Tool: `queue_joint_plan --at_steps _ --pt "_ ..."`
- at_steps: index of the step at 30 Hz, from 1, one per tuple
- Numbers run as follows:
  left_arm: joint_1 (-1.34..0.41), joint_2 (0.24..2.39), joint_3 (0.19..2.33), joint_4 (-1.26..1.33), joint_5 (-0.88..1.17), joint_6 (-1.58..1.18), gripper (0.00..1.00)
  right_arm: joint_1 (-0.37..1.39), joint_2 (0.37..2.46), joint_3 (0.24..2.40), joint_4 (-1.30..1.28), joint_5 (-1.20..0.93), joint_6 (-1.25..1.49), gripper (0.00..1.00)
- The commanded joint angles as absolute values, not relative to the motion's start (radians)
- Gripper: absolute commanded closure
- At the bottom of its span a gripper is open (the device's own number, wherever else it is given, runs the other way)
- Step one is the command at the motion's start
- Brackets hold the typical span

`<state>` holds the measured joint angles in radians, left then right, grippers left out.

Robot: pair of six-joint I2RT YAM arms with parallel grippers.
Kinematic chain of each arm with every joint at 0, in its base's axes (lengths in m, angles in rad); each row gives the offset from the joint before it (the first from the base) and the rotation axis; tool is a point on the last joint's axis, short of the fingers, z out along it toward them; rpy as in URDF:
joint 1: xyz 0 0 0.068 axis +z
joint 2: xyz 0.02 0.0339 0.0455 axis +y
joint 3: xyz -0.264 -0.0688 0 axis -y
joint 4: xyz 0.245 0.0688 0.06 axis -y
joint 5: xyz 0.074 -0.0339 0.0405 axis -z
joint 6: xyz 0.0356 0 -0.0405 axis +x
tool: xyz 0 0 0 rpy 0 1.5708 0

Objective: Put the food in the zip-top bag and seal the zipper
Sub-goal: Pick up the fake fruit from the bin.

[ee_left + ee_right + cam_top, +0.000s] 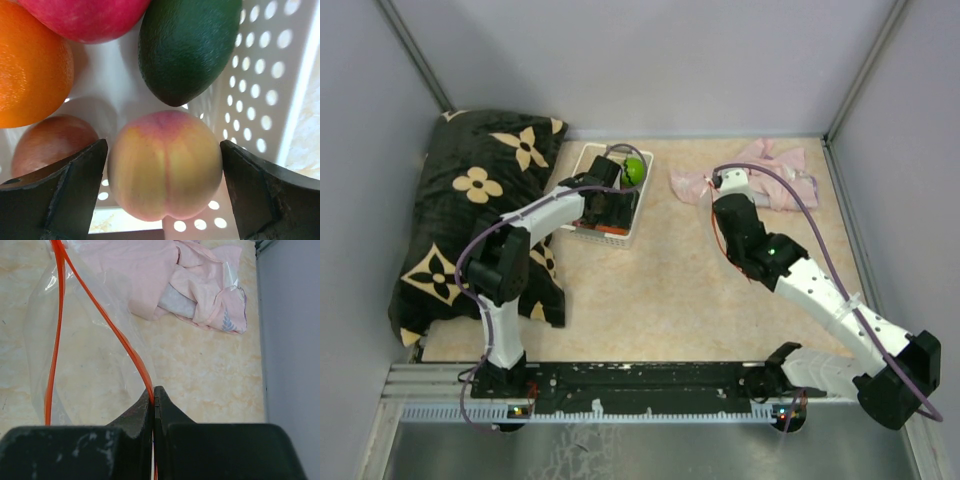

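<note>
Left pincer point(162, 150) spread around the peach toy point(165, 165); right pincer point(154, 396) clamped on the zipper point(131, 351).

In the left wrist view, the jaws are held wide apart inside the white basket point(260, 90), one on each side of the peach toy and not pressed onto it. A dark green toy point(187, 47), a red toy point(85, 15), an orange toy point(30, 65) and a brown toy point(50, 142) are crowded just beyond it. The right pincer's jaws are pressed together on the red-orange zipper strip. The clear zip-top bag point(85, 360) hangs from the right pincer above the table point(200, 370) with its mouth parted, beside the pink cloth point(195, 285) and well apart from the basket.
</note>
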<state>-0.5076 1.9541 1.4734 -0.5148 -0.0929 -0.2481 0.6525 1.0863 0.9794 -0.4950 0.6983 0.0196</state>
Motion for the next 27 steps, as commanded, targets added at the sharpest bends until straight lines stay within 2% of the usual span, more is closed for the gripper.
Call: queue_joint_plan --at_steps 1,7,12,24,27 --pt "-0.499 1.994 1.508 -0.565 -0.052 -0.228 0.00 0.660 1.059 0.983 -0.457 0.708 0.021 1.00" --pt "-0.500 2.024 1.506 -0.561 -0.035 -0.230 0.01 0.660 1.058 0.983 -0.453 0.698 0.023 0.99" --pt "-0.499 2.001 1.498 -0.555 -0.045 -0.236 0.05 0.661 1.058 0.982 -0.451 0.698 0.023 0.99" --pt "-0.499 1.775 1.354 -0.410 -0.025 -0.283 0.31 0.664 1.061 0.995 -0.463 0.693 0.026 0.98" --pt "-0.500 1.680 1.281 -0.325 0.005 -0.291 0.34 0.677 1.068 1.004 -0.470 0.701 0.025 0.98"
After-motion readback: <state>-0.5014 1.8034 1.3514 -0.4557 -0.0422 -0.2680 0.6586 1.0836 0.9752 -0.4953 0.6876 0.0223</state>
